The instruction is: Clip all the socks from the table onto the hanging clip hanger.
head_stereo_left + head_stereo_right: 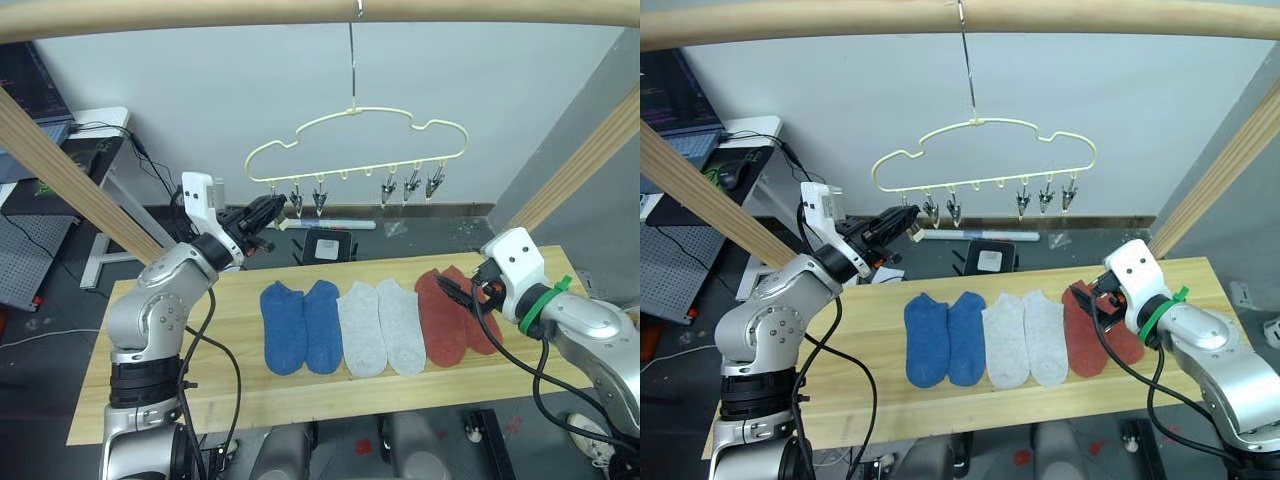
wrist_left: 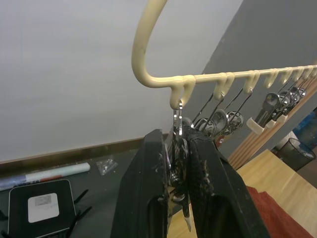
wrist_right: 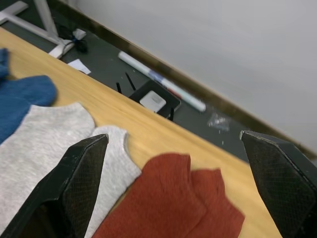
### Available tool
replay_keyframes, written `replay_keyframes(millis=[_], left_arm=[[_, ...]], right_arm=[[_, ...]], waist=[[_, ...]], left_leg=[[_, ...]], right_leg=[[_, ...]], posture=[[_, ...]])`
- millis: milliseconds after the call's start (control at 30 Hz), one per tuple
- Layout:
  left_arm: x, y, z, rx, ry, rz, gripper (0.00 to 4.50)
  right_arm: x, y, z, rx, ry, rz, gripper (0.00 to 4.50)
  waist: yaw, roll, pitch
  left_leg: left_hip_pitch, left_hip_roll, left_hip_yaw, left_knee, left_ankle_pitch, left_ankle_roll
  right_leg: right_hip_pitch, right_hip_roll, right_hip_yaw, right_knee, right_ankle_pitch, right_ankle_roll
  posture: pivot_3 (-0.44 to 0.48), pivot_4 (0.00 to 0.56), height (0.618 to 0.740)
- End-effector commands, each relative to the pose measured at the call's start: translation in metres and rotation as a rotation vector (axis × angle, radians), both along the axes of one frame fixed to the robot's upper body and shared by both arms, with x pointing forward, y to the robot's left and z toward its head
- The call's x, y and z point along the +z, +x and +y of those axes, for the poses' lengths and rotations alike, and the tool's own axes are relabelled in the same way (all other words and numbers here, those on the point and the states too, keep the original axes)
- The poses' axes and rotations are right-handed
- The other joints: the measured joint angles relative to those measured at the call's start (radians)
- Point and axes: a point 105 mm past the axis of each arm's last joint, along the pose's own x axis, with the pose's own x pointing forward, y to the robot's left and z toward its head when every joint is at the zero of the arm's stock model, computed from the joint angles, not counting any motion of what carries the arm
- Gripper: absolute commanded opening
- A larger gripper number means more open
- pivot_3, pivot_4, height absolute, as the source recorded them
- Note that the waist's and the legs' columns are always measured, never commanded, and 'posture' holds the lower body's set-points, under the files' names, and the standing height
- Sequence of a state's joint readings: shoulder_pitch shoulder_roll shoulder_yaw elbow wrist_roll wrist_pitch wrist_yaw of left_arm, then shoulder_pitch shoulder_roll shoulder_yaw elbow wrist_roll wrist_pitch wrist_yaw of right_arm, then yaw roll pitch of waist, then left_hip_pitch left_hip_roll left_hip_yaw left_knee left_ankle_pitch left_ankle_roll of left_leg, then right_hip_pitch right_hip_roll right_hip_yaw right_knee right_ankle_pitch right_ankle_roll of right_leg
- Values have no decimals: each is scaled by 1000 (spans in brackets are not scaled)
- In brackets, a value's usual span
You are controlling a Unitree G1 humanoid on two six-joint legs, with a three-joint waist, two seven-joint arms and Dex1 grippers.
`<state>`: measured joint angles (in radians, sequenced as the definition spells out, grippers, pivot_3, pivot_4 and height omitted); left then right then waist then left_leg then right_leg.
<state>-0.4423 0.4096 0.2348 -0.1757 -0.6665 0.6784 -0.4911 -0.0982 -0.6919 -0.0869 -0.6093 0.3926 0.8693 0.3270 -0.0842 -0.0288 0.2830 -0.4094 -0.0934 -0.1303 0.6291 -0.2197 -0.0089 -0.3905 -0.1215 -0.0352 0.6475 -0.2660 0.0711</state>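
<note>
Gripping clip (image 2: 179, 130), left gripper (image 2: 177, 163)

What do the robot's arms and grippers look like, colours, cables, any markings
Both arms have silver-grey rounded shells with black joints, white blocks at the wrists and black cables looped alongside. The left gripper and right gripper each have two black fingers with a fine cross-hatched texture. A green band wraps the right arm.

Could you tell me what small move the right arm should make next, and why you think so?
Probably lower the right gripper onto the rust red socks and close on the top one. Its fingers are open just above that pair, all six socks lie on the table, and the left gripper is shut on the end clip of the clip hanger, apparently waiting for a sock.
</note>
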Motion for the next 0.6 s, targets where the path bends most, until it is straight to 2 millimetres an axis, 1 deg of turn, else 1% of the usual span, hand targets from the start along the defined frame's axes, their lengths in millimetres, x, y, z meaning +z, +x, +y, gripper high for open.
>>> replay_keyframes(millis=[33, 133, 200, 300, 400, 500, 600], left_arm=[[14, -9, -4, -24, 26, -59, 246], [16, -12, -7, -33, 42, -70, 245], [17, -14, -8, -37, 49, -76, 245], [18, -16, -10, -35, 46, -81, 244], [18, -18, -10, -33, 47, -82, 244], [18, -19, -11, -29, 47, -83, 244], [18, -20, -11, -29, 49, -82, 244]], right_arm=[[-3, 4, -18, -103, 3, -16, 4500], [-19, 11, -28, -173, 38, 15, 4500], [-26, 15, -33, -204, 51, 26, 4500], [-40, 24, -40, -242, 41, 37, 4500], [-49, 33, -54, -319, 3, 15, 4500], [-58, 41, -67, -401, -19, -8, 4500], [-70, 48, -73, -450, 23, 7, 4500]], waist=[[0, 0, 5], [0, 0, 13], [0, 1, 20], [0, 1, 30], [0, 0, 32], [0, 0, 37], [-1, -1, 43]], left_leg=[[0, 0, 0, 0, 0, 0], [-1, 0, 1, 0, 0, 0], [-1, 0, 0, 0, 0, 0], [-2, 0, 1, 0, 0, 0], [-9, 0, 3, 1, 0, 0], [-9, 0, 6, 0, 0, 0], [-8, 0, 7, 1, 0, 0]], right_leg=[[0, 0, 0, 0, 0, 0], [-1, 0, 1, 0, 0, 0], [-1, 0, 1, 0, 0, 0], [-3, 0, 1, 1, 0, 0], [-12, 0, 3, 4, 1, -2], [-16, -1, 6, 10, 1, -2], [-17, -1, 8, 13, 1, -2]], posture=[[-216, 328, 740], [-208, 343, 740], [-198, 355, 740], [-190, 366, 740], [-178, 372, 740], [-168, 378, 740], [-162, 381, 740]])
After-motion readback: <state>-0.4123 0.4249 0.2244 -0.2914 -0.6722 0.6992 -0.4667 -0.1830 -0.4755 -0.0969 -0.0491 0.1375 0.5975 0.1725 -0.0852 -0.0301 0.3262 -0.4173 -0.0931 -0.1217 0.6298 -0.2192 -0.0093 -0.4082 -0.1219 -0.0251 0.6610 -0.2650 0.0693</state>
